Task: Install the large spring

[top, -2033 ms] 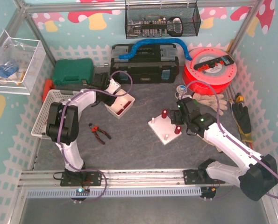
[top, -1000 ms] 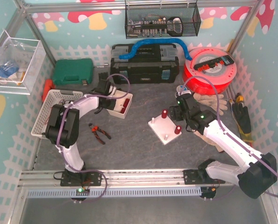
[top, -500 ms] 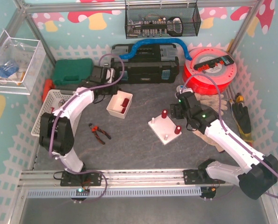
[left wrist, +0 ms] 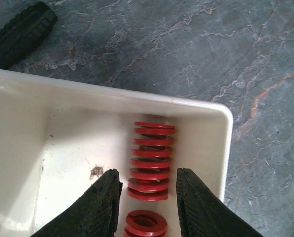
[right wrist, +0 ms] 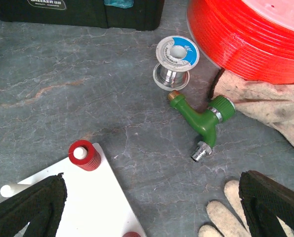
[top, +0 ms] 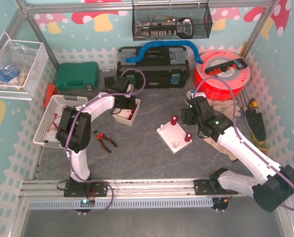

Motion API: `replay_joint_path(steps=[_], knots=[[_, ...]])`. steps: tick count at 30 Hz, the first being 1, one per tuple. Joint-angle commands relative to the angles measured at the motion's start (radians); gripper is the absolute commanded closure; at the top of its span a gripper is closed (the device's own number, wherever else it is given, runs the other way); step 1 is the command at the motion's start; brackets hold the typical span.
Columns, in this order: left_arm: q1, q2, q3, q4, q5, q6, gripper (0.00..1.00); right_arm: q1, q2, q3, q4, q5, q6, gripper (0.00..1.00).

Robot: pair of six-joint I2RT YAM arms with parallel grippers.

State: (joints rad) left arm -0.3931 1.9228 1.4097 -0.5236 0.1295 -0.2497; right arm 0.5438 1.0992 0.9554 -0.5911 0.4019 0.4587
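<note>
A white bin (left wrist: 206, 111) holds red springs. The large spring (left wrist: 151, 158) lies along its right wall, and a shorter spring (left wrist: 146, 224) lies just below it. My left gripper (left wrist: 149, 197) is open, its fingers either side of the large spring's near end without touching it. In the top view the left gripper (top: 125, 102) hangs over the bin (top: 118, 116). The white peg plate (top: 169, 137) carries two red springs (top: 173, 120) on pegs. My right gripper (top: 189, 116) is open and empty, just right of the plate. Two mounted springs show in the right wrist view.
Red-handled pliers (top: 105, 140) lie left of the plate. A green tap (right wrist: 203, 118), a solder spool (right wrist: 176, 61), work gloves (right wrist: 275, 103) and an orange reel (right wrist: 255, 34) lie right of the plate. A black toolbox (top: 153, 66) and a white basket (top: 53, 118) stand behind and to the left.
My left gripper swung up and back from the bin toward the rear, then came back down over it with the large spring between its fingers. The right arm rose a little.
</note>
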Motion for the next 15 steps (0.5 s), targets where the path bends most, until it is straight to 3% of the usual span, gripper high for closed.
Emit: replay_joint_path(steps=[1, 15], knots=[[0.004, 0.029, 0.041, -0.006, -0.034, 0.027, 0.64, 0.003, -0.036, 0.013, -0.039, 0.025, 0.030, 0.05], [0.004, 0.114, 0.040, 0.005, -0.002, 0.046, 0.60, 0.002, -0.030, 0.028, -0.044, 0.047, 0.020, 0.05]])
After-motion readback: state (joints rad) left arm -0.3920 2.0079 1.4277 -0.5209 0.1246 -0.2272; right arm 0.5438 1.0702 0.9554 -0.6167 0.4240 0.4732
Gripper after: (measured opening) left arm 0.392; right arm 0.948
